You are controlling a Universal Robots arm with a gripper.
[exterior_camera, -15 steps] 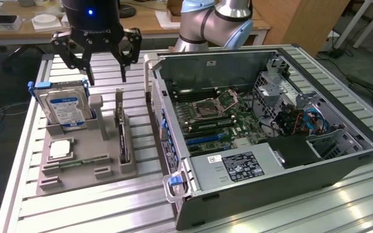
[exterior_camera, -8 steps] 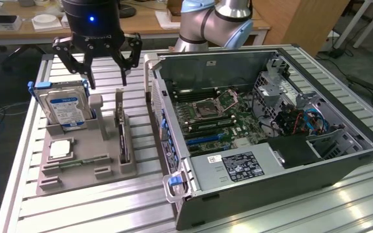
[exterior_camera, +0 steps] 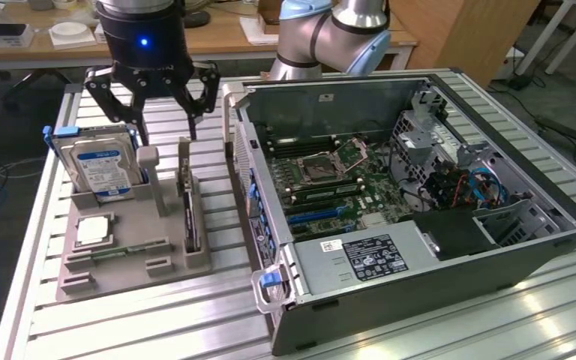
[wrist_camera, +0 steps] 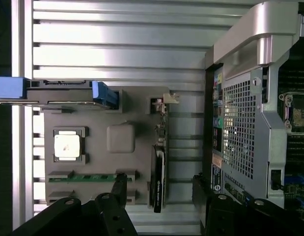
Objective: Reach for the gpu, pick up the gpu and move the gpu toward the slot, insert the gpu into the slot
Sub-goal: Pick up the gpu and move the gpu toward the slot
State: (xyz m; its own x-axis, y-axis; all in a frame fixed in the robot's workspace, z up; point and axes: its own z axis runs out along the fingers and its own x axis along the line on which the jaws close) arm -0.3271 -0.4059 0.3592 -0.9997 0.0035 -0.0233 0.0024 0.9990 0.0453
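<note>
1. Upper left of the exterior view: black metal claw (exterior_camera: pixel 168 139) with jointed linkage fingers, spread wide and gripping nothing, poised just above the far end of a grey moulded plastic parts tray (exterior_camera: pixel 128 262).
2. Left of centre in that view: thin, flat, dark circuit card, the gpu (exterior_camera: pixel 189 217), standing on edge in a groove of the tray. Near the fingertips, no touch visible. Seen edge-on in the wrist view, lying between the two finger sets, with a rounded black fan housing on one face.
3. Reach stage only, by the look of it: no contact, no lift, no carry, no insertion yet.
4. Right half of the exterior view: open dark-grey steel computer case (exterior_camera: pixel 418 187) lying on its side, green motherboard (exterior_camera: pixel 338 187) exposed. No card seated in its expansion slots, as far as can be made out.
5. Further left on the tray:
   - silver hard drive with blue label (exterior_camera: pixel 103 165), upright in a blue plastic caddy
   - square silver processor chip (exterior_camera: pixel 93 230), lying flat
   - narrow green memory stick (exterior_camera: pixel 118 253), lying in its groove
6. Textures:
   - matte, smooth, rounded tray plastic
   - perforated sheet metal on the case wall in the wrist view
   - ribbed, glossy aluminium slat table (exterior_camera: pixel 148 322) underneath, catching glare
</note>
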